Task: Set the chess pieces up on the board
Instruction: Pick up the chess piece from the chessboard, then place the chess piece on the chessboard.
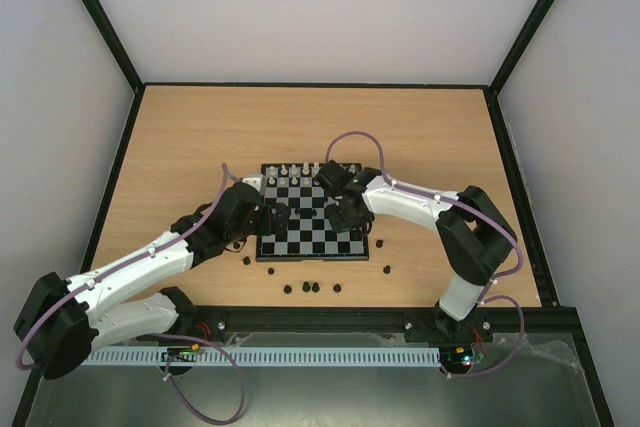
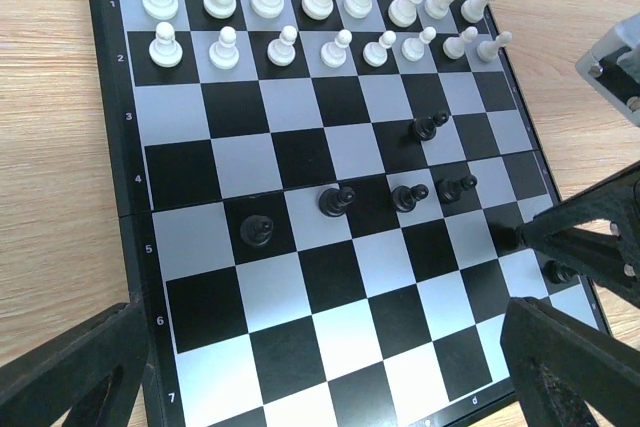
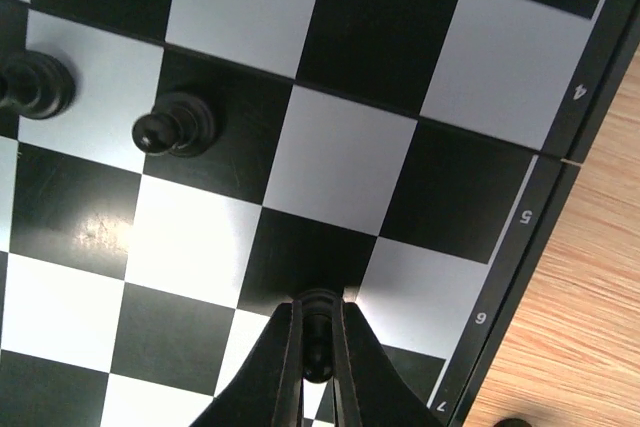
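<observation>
The board (image 1: 305, 237) lies mid-table. White chess pieces (image 2: 275, 22) fill its two far rows. Several black pawns (image 2: 336, 201) stand scattered in the middle ranks. My right gripper (image 3: 318, 305) is shut on a black pawn (image 3: 318, 345) just above a black square near the board's right edge; it also appears in the top view (image 1: 352, 215). Three more black pawns (image 3: 175, 127) stand to the upper left of it. My left gripper (image 2: 320, 387) hangs open over the board's near left part (image 1: 278, 219), nothing between its fingers (image 2: 70, 377).
Several loose black pieces (image 1: 311, 287) lie on the wooden table in front of the board. Others lie at its left front (image 1: 247, 260) and right front (image 1: 388, 269). The right arm's fingers (image 2: 580, 242) reach in beside the left gripper over the board's right edge.
</observation>
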Controlling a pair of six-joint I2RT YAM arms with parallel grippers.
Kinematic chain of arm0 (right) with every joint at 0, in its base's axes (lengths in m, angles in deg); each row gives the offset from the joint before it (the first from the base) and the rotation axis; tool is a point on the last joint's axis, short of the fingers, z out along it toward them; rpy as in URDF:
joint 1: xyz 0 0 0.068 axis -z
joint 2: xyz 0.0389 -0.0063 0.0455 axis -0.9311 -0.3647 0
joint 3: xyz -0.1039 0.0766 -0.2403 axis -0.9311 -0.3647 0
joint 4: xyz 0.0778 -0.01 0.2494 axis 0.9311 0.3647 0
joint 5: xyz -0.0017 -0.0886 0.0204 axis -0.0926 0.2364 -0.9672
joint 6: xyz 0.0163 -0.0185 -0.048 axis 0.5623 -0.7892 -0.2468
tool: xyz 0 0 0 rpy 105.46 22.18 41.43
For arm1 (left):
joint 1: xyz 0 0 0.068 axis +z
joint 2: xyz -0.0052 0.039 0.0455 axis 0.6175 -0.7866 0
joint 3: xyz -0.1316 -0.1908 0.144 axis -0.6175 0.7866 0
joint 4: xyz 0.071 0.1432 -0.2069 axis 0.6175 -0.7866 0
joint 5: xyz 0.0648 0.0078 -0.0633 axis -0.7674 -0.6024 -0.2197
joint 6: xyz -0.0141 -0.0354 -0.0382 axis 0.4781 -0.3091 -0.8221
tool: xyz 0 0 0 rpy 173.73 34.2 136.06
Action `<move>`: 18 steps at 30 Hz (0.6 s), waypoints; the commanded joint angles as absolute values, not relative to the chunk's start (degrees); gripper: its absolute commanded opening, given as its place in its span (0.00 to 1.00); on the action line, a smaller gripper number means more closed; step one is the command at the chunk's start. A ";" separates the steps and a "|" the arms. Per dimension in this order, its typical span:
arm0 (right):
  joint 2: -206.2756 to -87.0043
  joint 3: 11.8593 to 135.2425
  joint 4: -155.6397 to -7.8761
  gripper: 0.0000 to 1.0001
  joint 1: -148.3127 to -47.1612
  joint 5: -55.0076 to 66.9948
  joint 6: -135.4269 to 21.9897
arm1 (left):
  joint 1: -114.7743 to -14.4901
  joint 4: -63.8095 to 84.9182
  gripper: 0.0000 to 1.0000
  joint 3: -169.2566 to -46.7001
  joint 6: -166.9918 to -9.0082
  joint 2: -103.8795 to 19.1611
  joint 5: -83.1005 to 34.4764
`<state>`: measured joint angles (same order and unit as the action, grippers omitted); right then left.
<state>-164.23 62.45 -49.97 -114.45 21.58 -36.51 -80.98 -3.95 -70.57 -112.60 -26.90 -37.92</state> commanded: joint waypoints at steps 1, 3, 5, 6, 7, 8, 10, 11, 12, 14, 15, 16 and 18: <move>-162.83 61.19 -47.13 0.02 -115.56 21.83 -35.25 | -81.20 -4.55 0.99 -71.96 -112.21 -26.01 -39.15; -162.82 61.08 -47.27 0.02 -115.93 21.69 -35.15 | -81.20 -4.51 0.99 -71.99 -112.28 -25.87 -39.19; -162.86 61.05 -47.13 0.02 -116.11 21.64 -35.15 | -81.20 -4.47 0.99 -71.95 -112.33 -25.97 -39.17; -162.89 60.91 -47.21 0.03 -116.20 21.63 -35.15 | -81.20 -4.47 0.99 -72.01 -112.31 -25.97 -39.17; -162.97 60.81 -47.24 0.02 -116.24 21.58 -35.14 | -81.19 -4.55 0.99 -72.02 -112.31 -25.99 -39.17; -163.00 60.72 -47.29 0.03 -116.30 21.56 -35.14 | -81.18 -4.56 0.99 -71.99 -112.34 -26.08 -39.17; -163.03 60.68 -47.24 0.03 -116.57 21.47 -35.08 | -81.20 -4.56 1.00 -71.91 -112.32 -26.02 -39.25; -162.99 60.66 -47.14 0.03 -116.72 21.46 -35.06 | -81.20 -4.58 0.99 -71.79 -112.39 -26.02 -39.33; -163.00 60.69 -47.01 0.03 -116.88 21.47 -35.01 | -81.20 -4.56 0.99 -71.76 -112.50 -25.99 -39.46; -162.83 60.46 -46.89 0.03 -117.10 21.46 -34.84 | -81.19 -4.32 0.99 -71.51 -112.70 -26.01 -39.37; -162.71 60.33 -46.91 0.03 -117.20 21.46 -34.73 | -81.20 -4.22 0.99 -71.37 -112.79 -25.98 -39.34; -162.59 60.18 -46.82 0.03 -117.34 21.46 -34.63 | -81.20 -4.13 0.99 -71.26 -112.88 -25.98 -39.28; -162.51 60.04 -46.71 0.03 -117.62 21.45 -34.54 | -81.20 -4.08 0.99 -71.18 -112.98 -25.83 -39.25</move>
<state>-164.06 61.05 -49.97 -116.75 21.51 -35.59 -80.98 -3.95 -70.57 -112.69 -26.83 -38.57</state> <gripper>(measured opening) 0.052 0.993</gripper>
